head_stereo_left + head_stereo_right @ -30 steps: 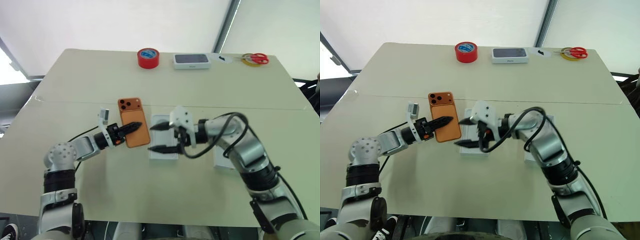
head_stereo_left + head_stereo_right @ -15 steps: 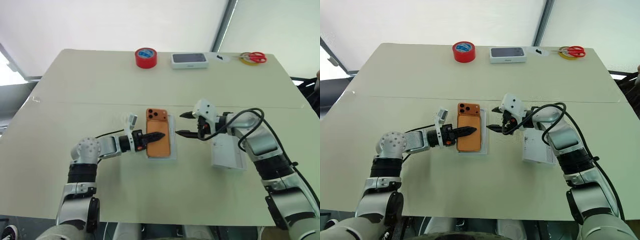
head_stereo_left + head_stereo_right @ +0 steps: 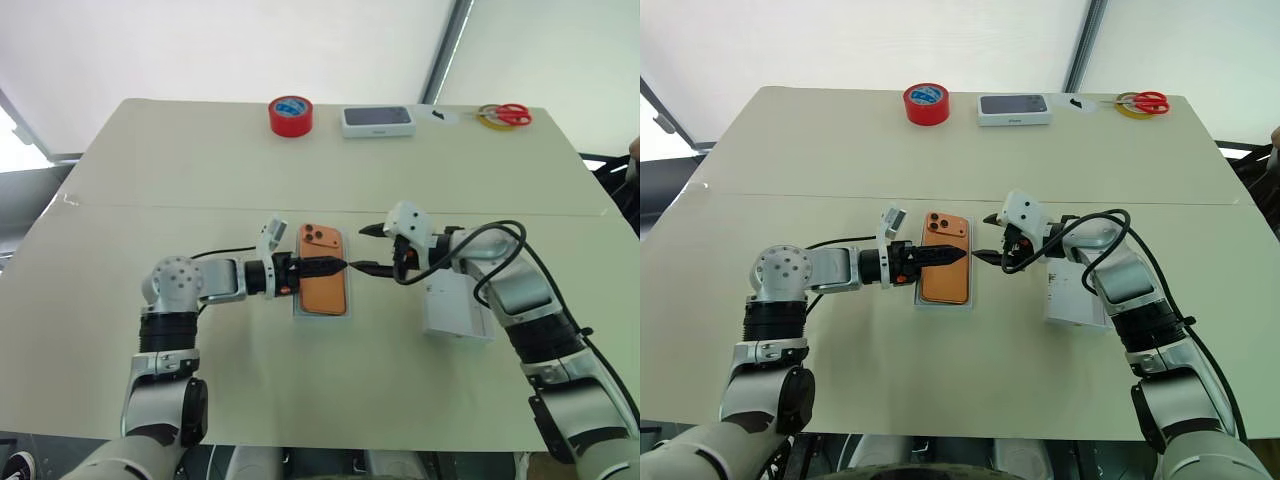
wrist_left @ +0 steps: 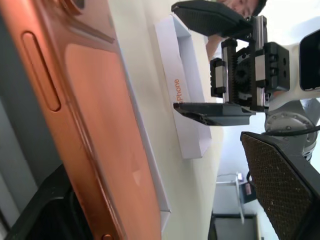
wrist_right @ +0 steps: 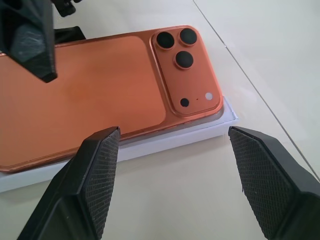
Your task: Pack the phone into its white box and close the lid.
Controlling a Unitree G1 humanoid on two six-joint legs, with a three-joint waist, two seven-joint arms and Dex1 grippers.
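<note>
Left gripper (image 3: 945,257): jaws spread apart, holding nothing. One finger reaches over the back of the phone (image 3: 944,269); in the left wrist view the phone's edge sits between the two fingers without a visible grip.

The phone lies camera side up, lens cluster at its far end, resting in the white box (image 3: 976,285). White rim of the box shows along the phone's right side and near end.

Right gripper (image 3: 995,245): jaws wide apart and empty, tips pointing toward the phone, just beside the box's right edge, near the tip of the left finger.

The lid (image 3: 1072,293) lies on the table (image 3: 840,150) behind the right gripper, under its forearm.
</note>
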